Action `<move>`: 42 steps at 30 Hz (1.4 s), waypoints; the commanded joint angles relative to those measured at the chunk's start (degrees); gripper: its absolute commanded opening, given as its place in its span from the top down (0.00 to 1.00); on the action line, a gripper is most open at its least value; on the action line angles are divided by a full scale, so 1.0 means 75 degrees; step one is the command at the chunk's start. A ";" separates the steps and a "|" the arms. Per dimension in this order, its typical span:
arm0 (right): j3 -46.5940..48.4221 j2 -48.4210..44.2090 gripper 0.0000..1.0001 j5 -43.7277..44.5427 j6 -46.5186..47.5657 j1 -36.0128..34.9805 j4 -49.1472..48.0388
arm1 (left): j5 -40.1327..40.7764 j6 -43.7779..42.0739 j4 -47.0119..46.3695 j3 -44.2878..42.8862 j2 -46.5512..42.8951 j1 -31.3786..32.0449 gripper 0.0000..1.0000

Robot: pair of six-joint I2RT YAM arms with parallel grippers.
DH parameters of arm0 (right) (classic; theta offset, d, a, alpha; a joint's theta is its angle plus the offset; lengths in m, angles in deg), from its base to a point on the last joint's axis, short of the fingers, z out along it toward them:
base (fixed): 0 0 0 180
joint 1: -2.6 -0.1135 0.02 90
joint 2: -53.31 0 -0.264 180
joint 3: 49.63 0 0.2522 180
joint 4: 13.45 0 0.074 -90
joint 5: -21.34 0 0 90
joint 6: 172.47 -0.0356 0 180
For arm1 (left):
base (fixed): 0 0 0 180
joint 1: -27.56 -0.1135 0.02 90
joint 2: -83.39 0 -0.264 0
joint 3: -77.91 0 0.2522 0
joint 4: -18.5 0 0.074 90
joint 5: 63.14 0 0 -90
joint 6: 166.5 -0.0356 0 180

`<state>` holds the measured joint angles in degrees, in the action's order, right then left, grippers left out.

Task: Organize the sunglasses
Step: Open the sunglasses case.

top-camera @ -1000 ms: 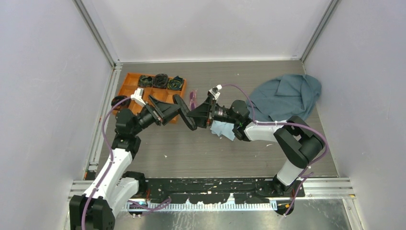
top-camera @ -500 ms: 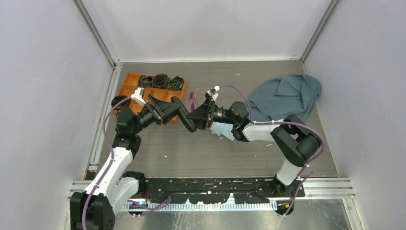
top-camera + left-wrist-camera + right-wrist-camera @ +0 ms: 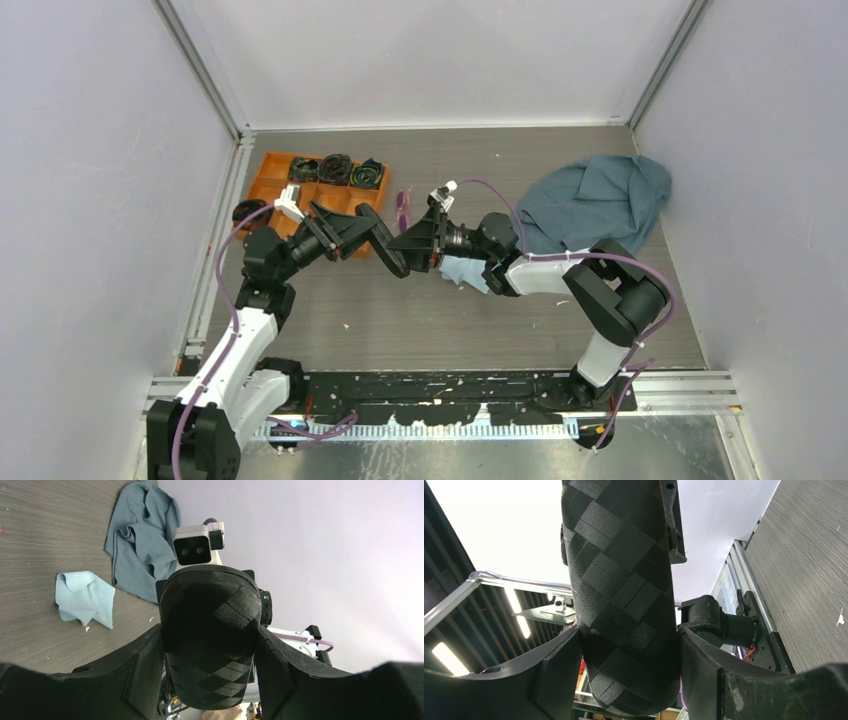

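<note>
The purple-pink sunglasses (image 3: pixel 403 210) lie folded on the table, just behind the two grippers. My left gripper (image 3: pixel 368 232) and right gripper (image 3: pixel 408 246) meet over the table's middle, both shut on the black glasses case (image 3: pixel 386 241), which is held off the table between them. In the left wrist view the case (image 3: pixel 210 630) stands closed between my fingers (image 3: pixel 135 680). In the right wrist view its woven shell (image 3: pixel 621 590) fills the gap between the fingers (image 3: pixel 704 675). Only a sliver of the sunglasses shows at the left edge of the left wrist view.
A small light-blue cloth (image 3: pixel 466 271) lies under the right wrist and shows in the left wrist view (image 3: pixel 85 600). A large grey-blue cloth (image 3: pixel 595 200) lies at the back right. An orange tray (image 3: pixel 275 175) holding dark items sits at the back left.
Both grippers and the case between them have hardly moved. The case looks tilted a little more edge-on. The sunglasses and cloths have not moved.
</note>
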<state>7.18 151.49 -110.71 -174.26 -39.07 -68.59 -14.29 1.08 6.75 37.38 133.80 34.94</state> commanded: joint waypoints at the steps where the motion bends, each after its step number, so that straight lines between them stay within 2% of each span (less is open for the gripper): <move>1: 0.0122 -0.0128 0.64 0.0053 0.0030 -0.0037 -0.0585 | -0.0008 -0.0103 -0.0172 0.0012 -0.0076 -0.0046 0.87; 2: 0.0136 -0.0128 0.58 0.0060 0.0012 -0.0037 -0.0589 | -0.0038 -0.0121 -0.0123 0.0008 -0.0077 -0.0046 0.92; 4: 0.0169 -0.0128 0.51 0.0052 -0.0019 -0.0035 -0.0619 | -0.0100 -0.0125 -0.0113 0.0000 -0.0056 -0.0046 0.99; 9: 0.0195 -0.0140 0.39 0.0089 -0.0006 -0.0034 -0.0588 | -0.0175 -0.0137 -0.0113 -0.0022 -0.0062 -0.0056 0.99; 11: 0.0171 -0.0122 0.30 0.0121 0.0013 -0.0041 -0.0566 | -0.0193 -0.0148 -0.0113 -0.0039 -0.0073 -0.0058 1.00; 24: 0.0398 0.0041 0.20 0.0174 -0.0008 -0.0041 -0.0575 | -0.0325 -0.0137 -0.0148 -0.0041 -0.0082 -0.0058 1.00; 25: 0.0401 0.0060 0.22 0.0185 -0.0011 -0.0035 -0.0580 | -0.0320 -0.0131 -0.0138 -0.0041 -0.0095 -0.0058 1.00; 27: 0.0385 0.0100 0.31 0.0200 -0.0022 -0.0034 -0.0592 | -0.0350 -0.0143 -0.0157 -0.0058 -0.0116 -0.0056 0.99; 30: 0.0361 0.0179 0.60 0.0275 -0.0098 -0.0041 -0.0678 | -0.0372 -0.0150 -0.0129 -0.0064 -0.0160 -0.0058 1.00; 33: 0.0322 0.0340 0.75 0.0379 -0.0378 -0.0017 -0.1035 | -0.0381 -0.0161 -0.0125 -0.0059 -0.0199 -0.0058 0.99; 35: 0.0285 0.0564 0.80 0.0475 -0.0796 0.0024 -0.1703 | -0.0420 -0.0161 -0.0197 -0.0058 -0.0216 -0.0058 1.00; 38: 0.0267 0.0666 0.84 0.0471 -0.0920 0.0052 -0.1750 | -0.0515 -0.0109 -0.0584 -0.0008 -0.0257 -0.0064 1.00; 42: 0.0296 0.0565 0.84 0.0459 -0.1026 0.0058 -0.1758 | -0.0594 -0.0070 -0.0926 0.0026 -0.0317 -0.0069 1.00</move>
<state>7.75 156.47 -109.70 -178.63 -39.11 -77.86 -14.83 1.32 7.18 37.71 133.32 34.28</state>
